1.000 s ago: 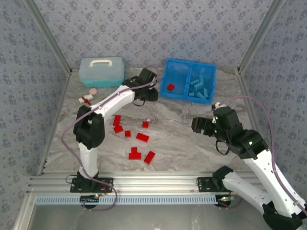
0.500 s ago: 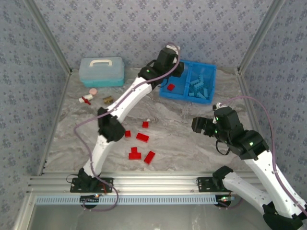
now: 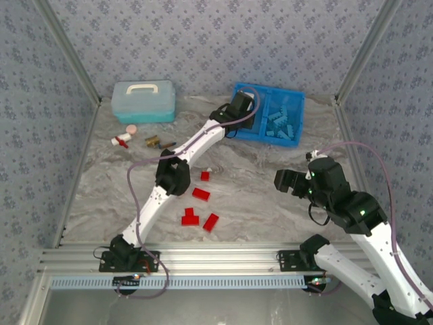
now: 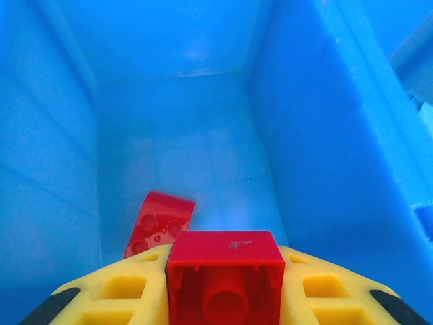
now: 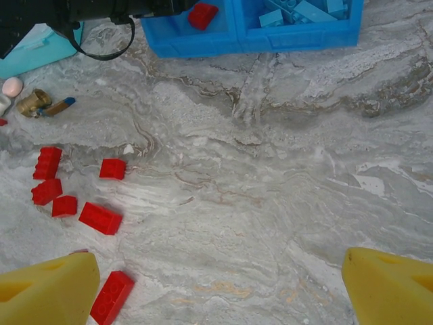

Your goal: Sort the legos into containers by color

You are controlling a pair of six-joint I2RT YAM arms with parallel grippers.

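Over the left half of the tray [image 3: 270, 88], seen from above, your left gripper [image 3: 241, 118] hovers, the right gripper [image 3: 284, 181] well back. At the left wrist it clamps a red brick [image 4: 225, 267], another brick [image 4: 159, 222] lying just ahead below, so I judge the drop due: open up. At the right wrist, that gripper gapes wide and empty, loose red bricks [image 5: 100, 218] ahead-left for picking.

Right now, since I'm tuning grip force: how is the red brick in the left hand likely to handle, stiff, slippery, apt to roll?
Probably rigid: the red brick shows crisp square edges in the left hand. Its glossy plastic looks somewhat slippery. Released, its flat faces should settle, not roll, near the loose red brick in the tray.
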